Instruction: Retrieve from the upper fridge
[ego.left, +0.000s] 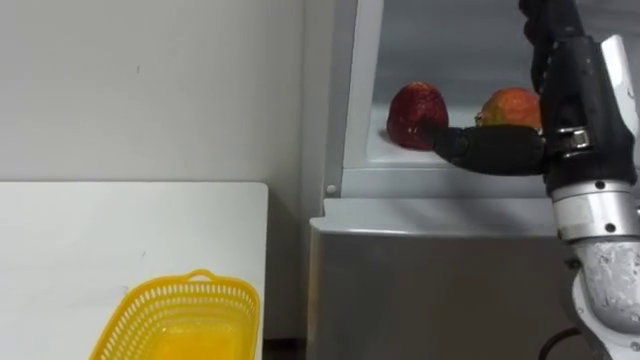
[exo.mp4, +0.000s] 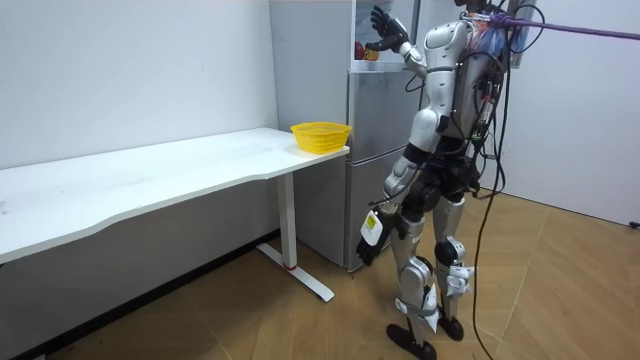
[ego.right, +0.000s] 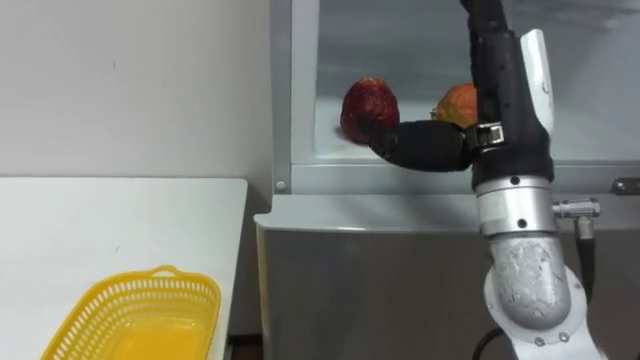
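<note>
Dark red and rounded, one fruit (ego.left: 417, 114) sits on the shelf of the open upper fridge compartment (ego.left: 362, 90), with an orange-red fruit (ego.left: 512, 104) well apart on the same shelf, toward the robot's right. The robot stands close before the grey fridge (ego.left: 430, 280) with its right arm raised into the compartment. The right hand (ego.left: 500, 150) is released: its fingers stand straight and spread upward, and its thumb reaches sideways, the tip at the lower edge of the dark red fruit. Whether it touches cannot be told. Nothing is clasped. The left hand (exo.mp4: 368, 240) hangs by the hip; it is open.

I judge the task to be at an early stage. The door is open and the reach made, but no fruit is gripped or lifted. What seems left is to close on a fruit, draw it out and carry it over, probably to the empty yellow basket (ego.left: 180, 320) on the white worktop (ego.left: 120, 240) beside the fridge.
</note>
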